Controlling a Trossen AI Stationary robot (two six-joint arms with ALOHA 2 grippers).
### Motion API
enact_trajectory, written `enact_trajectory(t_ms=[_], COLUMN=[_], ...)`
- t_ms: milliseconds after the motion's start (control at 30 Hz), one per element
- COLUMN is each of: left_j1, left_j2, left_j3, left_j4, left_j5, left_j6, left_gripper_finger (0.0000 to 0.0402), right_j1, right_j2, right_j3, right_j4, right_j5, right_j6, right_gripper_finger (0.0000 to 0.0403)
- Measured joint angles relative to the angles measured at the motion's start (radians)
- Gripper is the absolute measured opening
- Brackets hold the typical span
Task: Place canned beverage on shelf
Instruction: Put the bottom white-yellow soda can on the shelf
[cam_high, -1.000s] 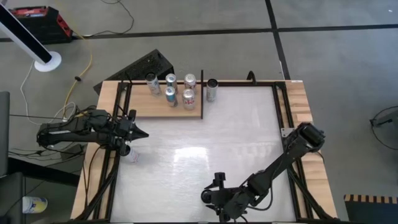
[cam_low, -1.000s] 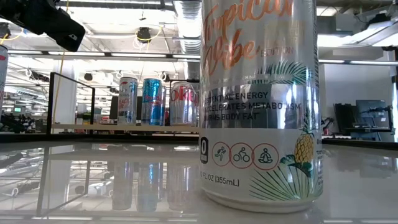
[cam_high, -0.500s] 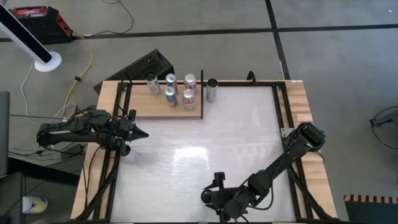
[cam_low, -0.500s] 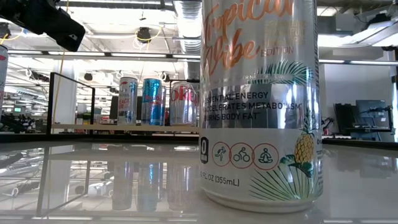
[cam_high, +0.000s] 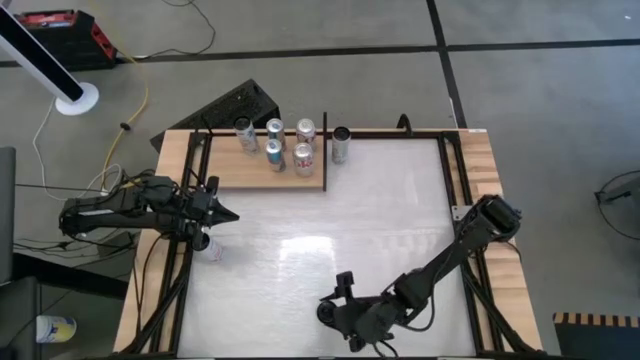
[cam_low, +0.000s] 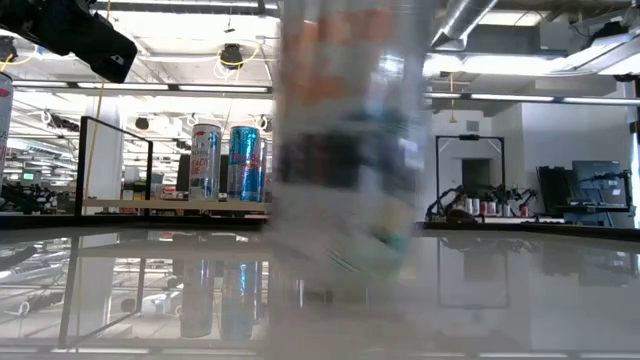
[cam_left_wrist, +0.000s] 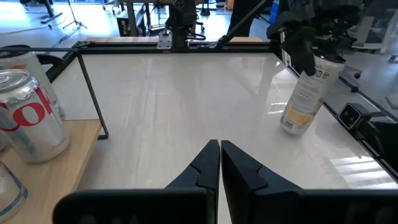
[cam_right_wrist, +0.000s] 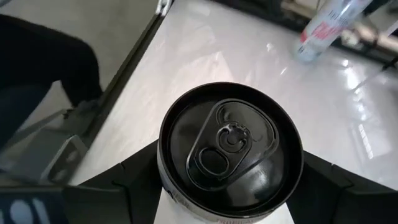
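A silver beverage can with a black top (cam_right_wrist: 230, 146) is near the table's near edge, tilted (cam_left_wrist: 306, 93) and blurred in the low view (cam_low: 350, 140). My right gripper (cam_high: 337, 303) is shut on it. The shelf (cam_high: 262, 170), a light wood board with black bars, lies at the far left and carries several upright cans (cam_high: 303, 156). My left gripper (cam_left_wrist: 220, 163) is shut on nothing at the table's left edge (cam_high: 226, 213). My right gripper pinches the can's upper wall just below the black rim (cam_right_wrist: 166, 186), one finger (cam_right_wrist: 127, 171) on each side. The fingers reach it slanting down from the near right. The can sits tilted in the hold; whether its bottom (cam_left_wrist: 291, 127) clears the table I cannot tell.
One can (cam_high: 341, 145) stands on the table just right of the shelf. Another can (cam_high: 213, 248) stands under my left arm near the left edge. The glossy white tabletop (cam_high: 370, 220) between the shelf and my right gripper is bare.
My right gripper has rolled and edged toward the table's left. The can, which stood upright and still, has tipped over to a slant and shifted with it, now blurred by motion in the low view.
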Motion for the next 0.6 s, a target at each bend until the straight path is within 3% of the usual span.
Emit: enact_trajectory(t_ms=[267,600], left_j1=[0.000,0.000], left_j2=[0.000,0.022], left_j3=[0.000,0.000], left_j4=[0.001,0.121], left_j5=[0.000,0.035], left_j6=[0.000,-0.019], left_gripper_finger=[0.0000,0.0000], right_j1=[-0.094,-0.330], right_j2=[-0.038,-0.058], right_j3=[0.000,0.001], right_j4=[0.012,0.037], right_j5=[-0.044,-0.392], right_j6=[-0.168,-0.282], right_gripper_finger=[0.0291,0.0292])
